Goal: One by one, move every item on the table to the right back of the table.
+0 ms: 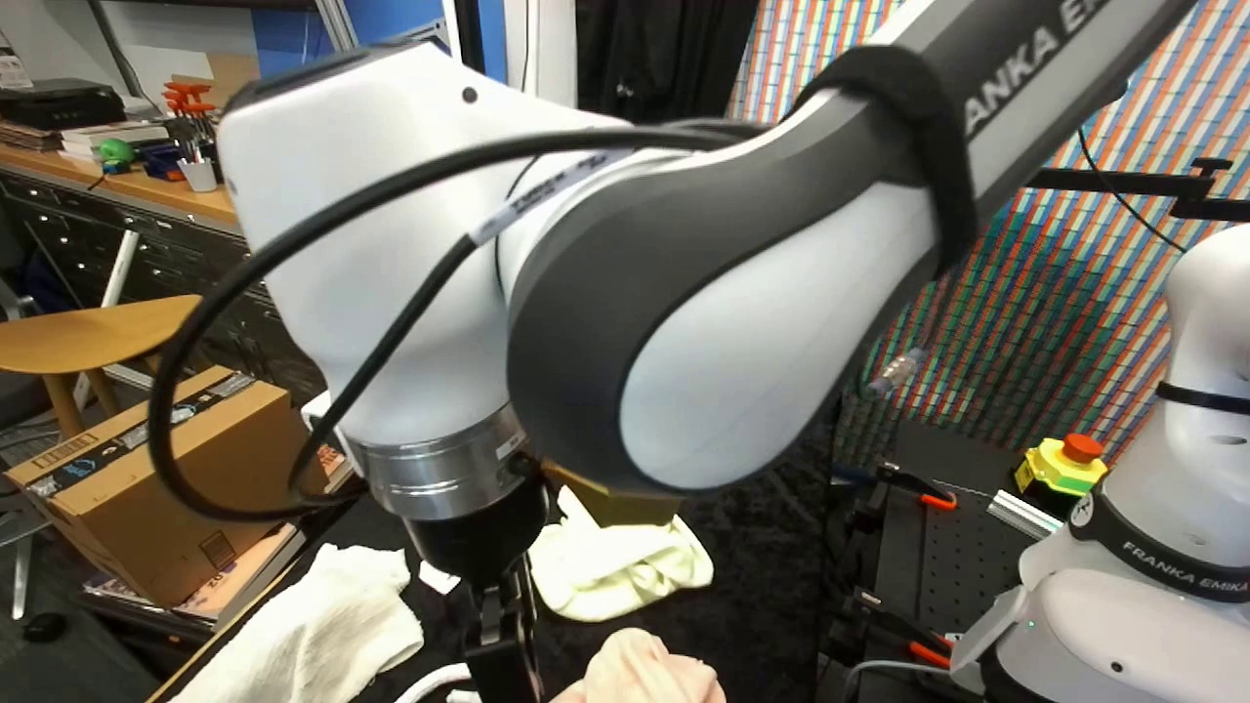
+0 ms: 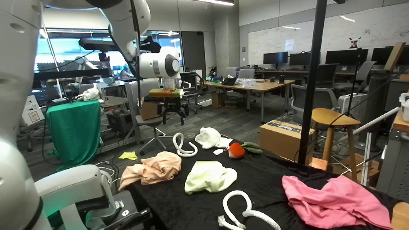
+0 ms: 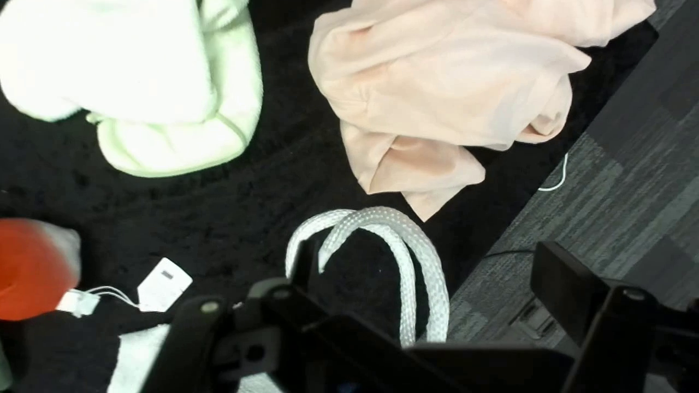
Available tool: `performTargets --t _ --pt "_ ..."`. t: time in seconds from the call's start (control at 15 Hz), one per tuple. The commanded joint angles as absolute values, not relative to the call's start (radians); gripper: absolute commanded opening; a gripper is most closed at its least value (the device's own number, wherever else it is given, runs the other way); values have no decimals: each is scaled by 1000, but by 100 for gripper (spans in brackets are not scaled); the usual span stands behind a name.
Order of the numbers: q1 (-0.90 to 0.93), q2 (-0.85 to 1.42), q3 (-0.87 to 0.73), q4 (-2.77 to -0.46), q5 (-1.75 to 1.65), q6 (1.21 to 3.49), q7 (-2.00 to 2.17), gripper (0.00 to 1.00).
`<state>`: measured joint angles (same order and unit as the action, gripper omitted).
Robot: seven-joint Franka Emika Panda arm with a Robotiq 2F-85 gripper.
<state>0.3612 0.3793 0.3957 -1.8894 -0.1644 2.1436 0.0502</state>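
Wrist view | grpr (image 3: pixel 426 267) fingers wide apart | wht braided rope (image 3: pixel 434 284) below, betw. tips | peach cloth (image 3: pixel 437 87) beyond tips

Arm (image 1: pixel 762 342) is slanting down from upper right in an exterior view; white wrist (image 1: pixel 352 278) is pointing downward. End effector (image 2: pixel 173 122) is hanging in mid-air, fingers (image 3: pixel 565 292) pointing down, jaws standing wide apart; in the wrist view both tips are showing in the lower half.
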Motion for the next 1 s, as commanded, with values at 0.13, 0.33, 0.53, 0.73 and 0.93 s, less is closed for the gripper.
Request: performTargets --t 0.13,0.33,0.53,0.73,0.93 --pt "387 535 373 -1765 -115 2205 -87 100" --pt "402 590 357 -1739 -106 2279 -68 100" --pt "416 637 340 -1717 -105 2328 -50 100" --pt "432 671 326 -1700 -111 2350 -45 100" --pt "444 698 321 -1683 -109 2353 -43 100"
